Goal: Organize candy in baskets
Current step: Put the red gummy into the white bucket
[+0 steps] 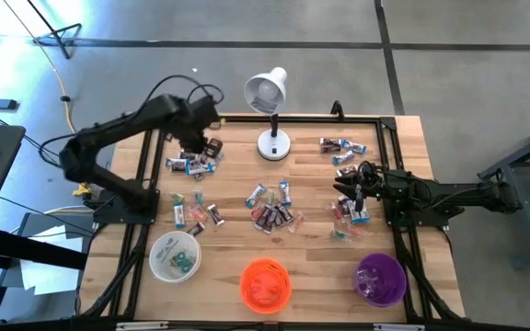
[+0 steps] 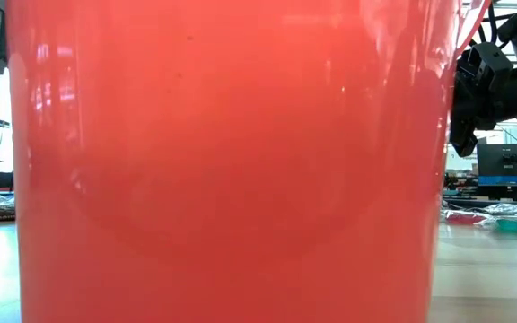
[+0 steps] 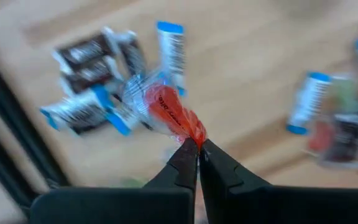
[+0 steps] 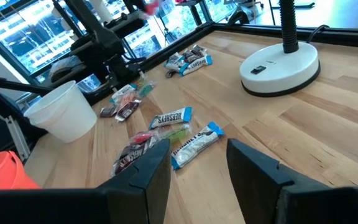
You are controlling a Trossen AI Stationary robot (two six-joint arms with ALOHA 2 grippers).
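One red-wrapped candy (image 3: 173, 115) pinched by its wrapper tail in clenched left gripper (image 3: 197, 149); right gripper (image 4: 197, 158) released, empty. Best carried level and slowly to orange basket (image 1: 265, 284), grip being slight.

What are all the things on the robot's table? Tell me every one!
Small shiny wrapped candies: many; blue, brown, silver, greenish; scattered in clusters across the wooden table.
Red-orange wrapped candy: one; pinched in the left end effector.
White round basket: one; near edge, left; some candy inside.
Bright orange round basket: one; near edge, middle.
Purple round basket: one; near edge, right.
White desk lamp: one; far side, middle.
Light wooden table: one; black frame around it.
Left end effector: shut on the candy, above the far-left cluster.
Right end effector: open, over the right-side candies.
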